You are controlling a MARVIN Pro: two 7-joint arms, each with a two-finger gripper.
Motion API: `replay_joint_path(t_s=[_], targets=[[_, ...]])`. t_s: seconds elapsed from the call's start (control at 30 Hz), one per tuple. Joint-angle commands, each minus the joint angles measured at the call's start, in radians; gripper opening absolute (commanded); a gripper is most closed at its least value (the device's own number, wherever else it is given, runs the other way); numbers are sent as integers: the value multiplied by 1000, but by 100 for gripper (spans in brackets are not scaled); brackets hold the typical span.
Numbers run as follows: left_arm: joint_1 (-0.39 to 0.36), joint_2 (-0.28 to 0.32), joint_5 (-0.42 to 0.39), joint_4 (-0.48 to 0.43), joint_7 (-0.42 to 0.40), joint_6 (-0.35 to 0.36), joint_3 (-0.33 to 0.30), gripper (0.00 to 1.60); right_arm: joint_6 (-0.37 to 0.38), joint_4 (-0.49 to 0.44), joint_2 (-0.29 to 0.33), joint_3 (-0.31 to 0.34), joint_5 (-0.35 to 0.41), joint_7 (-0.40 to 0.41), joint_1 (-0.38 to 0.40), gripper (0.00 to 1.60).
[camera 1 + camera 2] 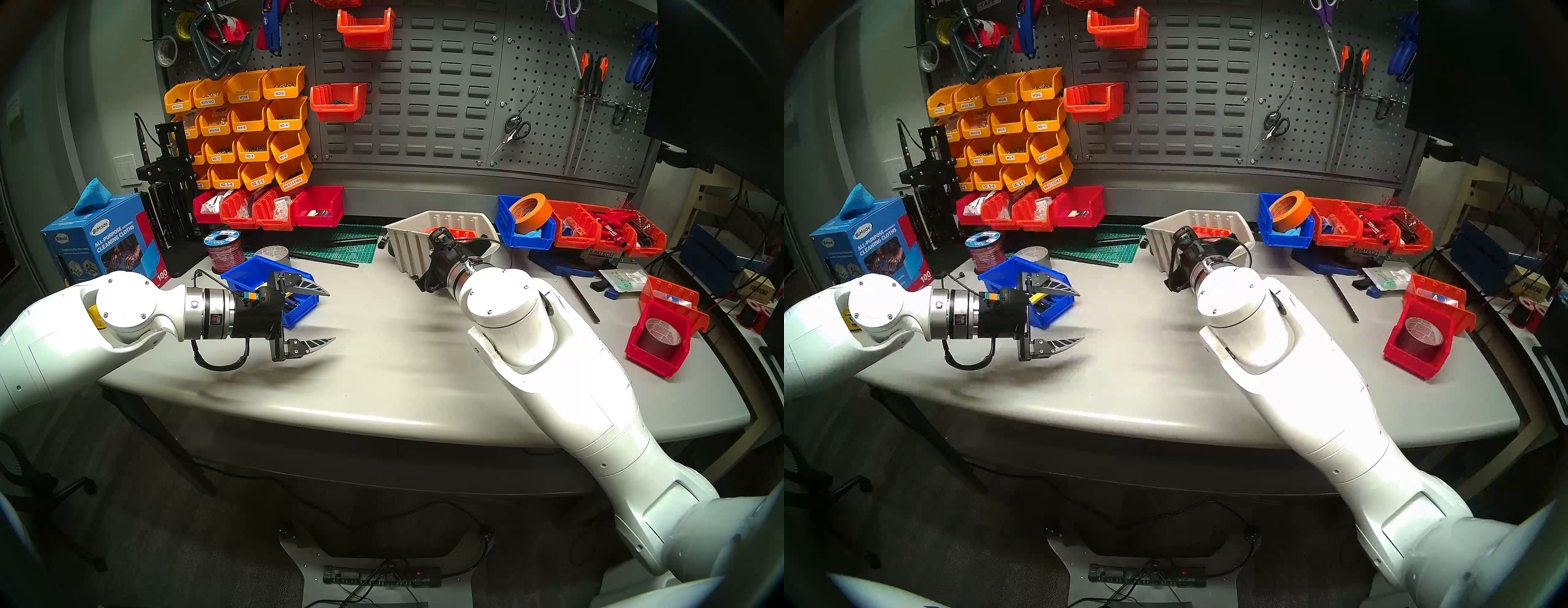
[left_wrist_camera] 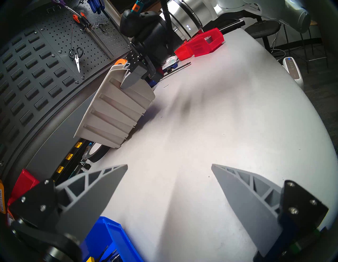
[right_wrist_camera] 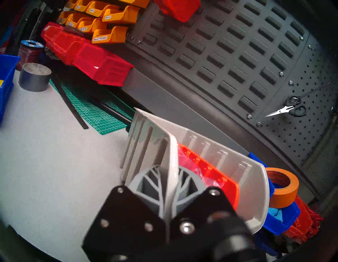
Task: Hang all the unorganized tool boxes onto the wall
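Our right gripper pinches the beige bin by its front rim, tilted above the table; stiff, light plastic, though its red contents may slide; left gripper open, empty

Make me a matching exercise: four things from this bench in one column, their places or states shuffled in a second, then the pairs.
1. beige bin
2. orange tape
3. right gripper
4. left gripper

a. open, holding nothing
b. in a blue bin
c. tilted, its side wall pinched
d. shut on a bin wall

Pairs: 1-c, 2-b, 3-d, 4-a
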Motion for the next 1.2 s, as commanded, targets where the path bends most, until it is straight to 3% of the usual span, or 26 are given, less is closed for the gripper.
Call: replay_joint_path(t_s=[0.0,0.53,0.73,1.03,1.17], targets=[[-10,1,-1,-2,1,0,-9,160,-11,-12,-42,-7,-55,-64,67,0],[-10,1,-1,-2,0,0,-9,160,29,-23,-67,-24,-71,-95,62,0],[-10,1,-1,-2,0,0,-9,160,127,-93,-68,9,-4,-75,-57,0],[-10,1,-1,-2,1,0,-9,160,128,-147,10,9,86,-84,-160,0],[-10,1,-1,-2,1,0,-9,160,128,-202,42,47,110,-88,-240,1]])
